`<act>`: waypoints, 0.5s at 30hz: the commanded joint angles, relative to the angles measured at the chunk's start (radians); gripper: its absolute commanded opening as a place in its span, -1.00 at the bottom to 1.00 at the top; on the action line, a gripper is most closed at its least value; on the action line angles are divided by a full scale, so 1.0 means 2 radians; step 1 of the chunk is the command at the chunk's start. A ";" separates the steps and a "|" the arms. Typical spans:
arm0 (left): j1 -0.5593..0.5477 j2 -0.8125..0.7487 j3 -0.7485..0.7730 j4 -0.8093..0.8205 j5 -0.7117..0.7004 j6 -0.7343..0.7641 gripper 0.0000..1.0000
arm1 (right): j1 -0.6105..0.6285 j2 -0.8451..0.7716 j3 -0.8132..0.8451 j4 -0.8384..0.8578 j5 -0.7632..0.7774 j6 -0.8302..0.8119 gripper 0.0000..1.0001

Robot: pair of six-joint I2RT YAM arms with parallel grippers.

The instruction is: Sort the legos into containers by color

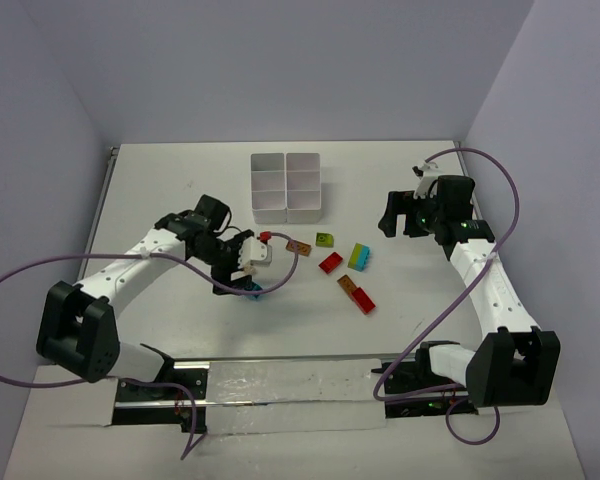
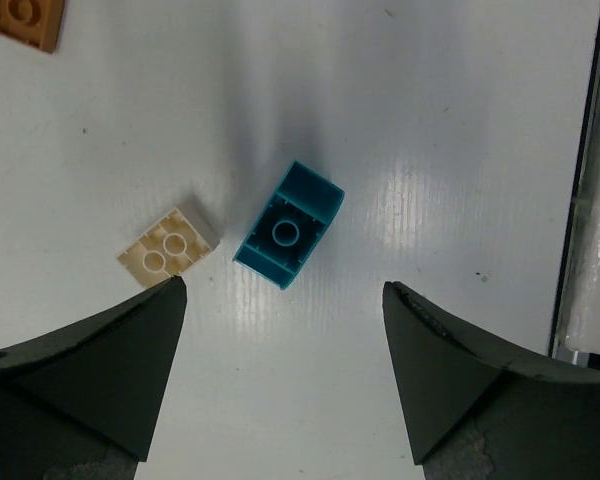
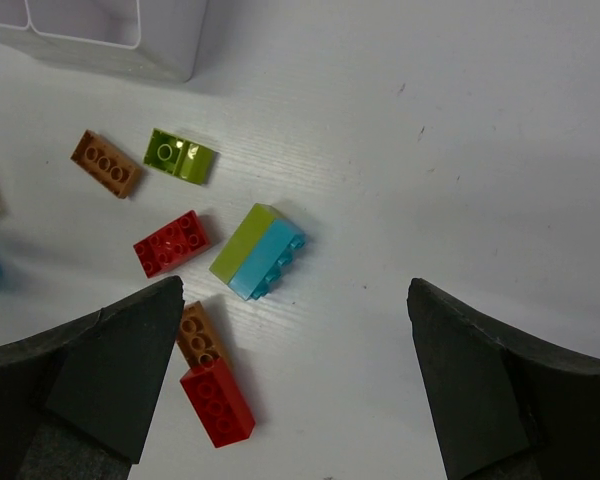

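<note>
In the left wrist view a teal lego (image 2: 288, 227) lies on the table with its hollow underside showing, and a tan lego (image 2: 168, 243) lies to its left. My left gripper (image 2: 284, 286) is open just short of the teal one, with nothing between its fingers. The right gripper (image 3: 295, 287) is open and empty over a group of legos: a lime-and-cyan pair (image 3: 259, 250), a red brick (image 3: 171, 242), a lime brick (image 3: 180, 156), a brown brick (image 3: 105, 163), and a brown one (image 3: 202, 335) end to end with a red one (image 3: 218, 402). The white compartment tray (image 1: 288, 185) stands at the back centre.
A brown brick (image 2: 22, 20) lies at the top left of the left wrist view. A metal strip (image 2: 580, 250) runs along the table's near edge. Purple cables (image 1: 280, 272) loop from both arms over the table. Walls close in the back and sides.
</note>
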State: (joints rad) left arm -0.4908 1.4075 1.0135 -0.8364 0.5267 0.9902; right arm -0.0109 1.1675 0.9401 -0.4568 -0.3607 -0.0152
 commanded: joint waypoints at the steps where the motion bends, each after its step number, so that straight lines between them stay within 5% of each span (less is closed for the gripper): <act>1: -0.001 0.026 0.035 -0.031 0.044 0.103 0.78 | 0.003 -0.005 0.004 0.008 -0.001 0.001 1.00; 7: -0.004 0.046 0.009 -0.020 0.056 0.176 0.78 | 0.003 -0.009 -0.001 0.008 0.004 0.001 1.00; 15: -0.020 0.071 -0.013 0.032 0.042 0.182 0.69 | 0.003 0.001 0.008 0.004 0.003 0.001 1.00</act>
State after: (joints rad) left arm -0.5187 1.5262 0.9926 -0.8299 0.5758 1.2963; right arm -0.0109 1.1676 0.9401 -0.4572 -0.3588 -0.0154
